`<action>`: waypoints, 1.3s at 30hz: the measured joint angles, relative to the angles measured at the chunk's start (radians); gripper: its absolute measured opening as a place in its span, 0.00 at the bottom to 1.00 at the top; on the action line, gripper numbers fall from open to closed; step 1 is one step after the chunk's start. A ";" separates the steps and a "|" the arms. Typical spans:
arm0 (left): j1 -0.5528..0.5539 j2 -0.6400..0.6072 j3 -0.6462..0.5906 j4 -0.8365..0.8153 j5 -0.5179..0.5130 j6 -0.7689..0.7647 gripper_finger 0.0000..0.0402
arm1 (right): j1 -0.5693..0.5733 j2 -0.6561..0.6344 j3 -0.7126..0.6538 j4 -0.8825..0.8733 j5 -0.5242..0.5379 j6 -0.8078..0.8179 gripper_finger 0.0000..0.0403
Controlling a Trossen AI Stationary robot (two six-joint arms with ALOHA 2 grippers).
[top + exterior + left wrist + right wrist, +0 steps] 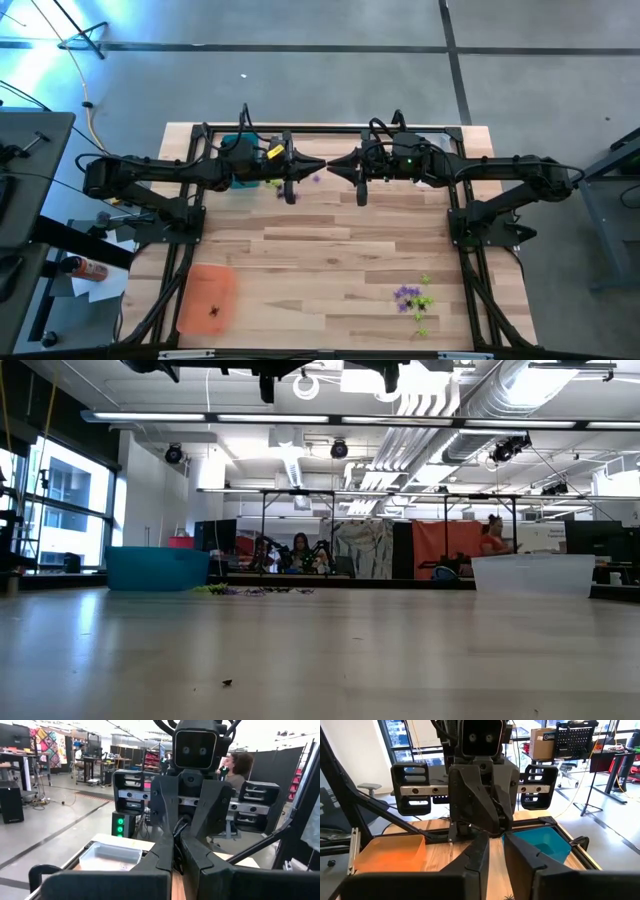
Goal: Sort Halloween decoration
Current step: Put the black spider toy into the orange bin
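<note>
My left tool [318,166] is closed; right tool [334,167], nearly closed. Most Halloween decoration [411,297] sits unsorted on the tabletop [330,240].

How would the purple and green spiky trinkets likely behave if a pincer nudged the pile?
The trinkets look tiny and thin, so probably very light. They lie loosely clustered, so a nudge would likely scatter them. Their spikes may snag together.

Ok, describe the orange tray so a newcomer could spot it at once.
From above, find the wooden table and go to the corner below the left arm. The orange tray lies there flat, the only orange thing on the wood, with one dark trinket inside.
</note>
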 joint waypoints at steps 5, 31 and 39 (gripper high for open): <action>0.000 0.010 0.000 0.005 0.000 -0.004 0.00 | 0.000 0.000 0.000 -0.001 0.001 0.002 0.07; 0.000 0.018 0.000 0.001 -0.002 -0.001 0.13 | 0.000 0.000 0.000 -0.017 0.024 0.008 0.00; 0.008 0.003 0.000 -0.043 -0.020 -0.001 0.33 | 0.000 0.000 0.000 -0.017 0.020 0.008 0.00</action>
